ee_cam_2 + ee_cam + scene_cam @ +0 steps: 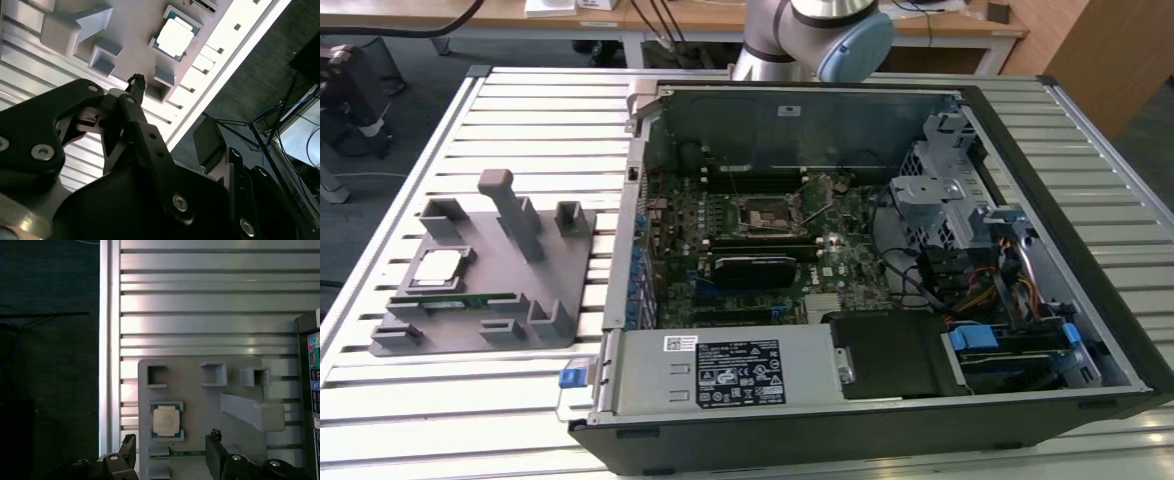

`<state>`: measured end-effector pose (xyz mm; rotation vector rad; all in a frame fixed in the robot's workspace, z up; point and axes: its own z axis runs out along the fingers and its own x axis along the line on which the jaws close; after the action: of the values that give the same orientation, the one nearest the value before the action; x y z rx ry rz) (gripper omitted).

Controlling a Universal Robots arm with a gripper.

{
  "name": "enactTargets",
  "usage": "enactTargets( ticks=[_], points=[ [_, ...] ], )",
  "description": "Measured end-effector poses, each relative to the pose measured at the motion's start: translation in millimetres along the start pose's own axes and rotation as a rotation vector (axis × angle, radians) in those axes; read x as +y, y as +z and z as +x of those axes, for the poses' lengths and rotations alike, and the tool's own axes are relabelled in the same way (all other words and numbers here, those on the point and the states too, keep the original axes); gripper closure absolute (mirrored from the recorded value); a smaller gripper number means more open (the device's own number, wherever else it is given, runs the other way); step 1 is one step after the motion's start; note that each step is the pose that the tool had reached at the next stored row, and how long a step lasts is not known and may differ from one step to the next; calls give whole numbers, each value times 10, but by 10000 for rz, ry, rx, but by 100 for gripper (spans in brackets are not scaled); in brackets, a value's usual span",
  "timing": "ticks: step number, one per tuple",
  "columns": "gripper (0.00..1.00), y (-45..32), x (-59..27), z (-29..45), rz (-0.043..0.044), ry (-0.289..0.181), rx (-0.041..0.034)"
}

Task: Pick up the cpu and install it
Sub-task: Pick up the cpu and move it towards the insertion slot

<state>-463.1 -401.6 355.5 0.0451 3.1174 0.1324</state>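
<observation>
First wrist view showed the gripper [171,449] hanging partly open above the cpu [166,421], which sat untouched in its grey fixture [200,405] on the slatted table [200,300].

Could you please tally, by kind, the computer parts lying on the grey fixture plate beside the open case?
cpu: 1
green memory stick: 1
Total: 2
</observation>
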Motion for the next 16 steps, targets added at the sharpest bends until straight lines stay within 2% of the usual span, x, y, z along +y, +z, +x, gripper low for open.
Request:
enactTargets(
  ticks=[1, 2, 8, 16],
  points=[
    [36, 14, -1, 0, -1, -109, 14],
    [29, 26, -2, 0, 1, -200, 25],
    [29, 97, -9, 9, 75, -420, 57],
    [29, 147, -16, 31, 104, -631, 74]
  ],
)
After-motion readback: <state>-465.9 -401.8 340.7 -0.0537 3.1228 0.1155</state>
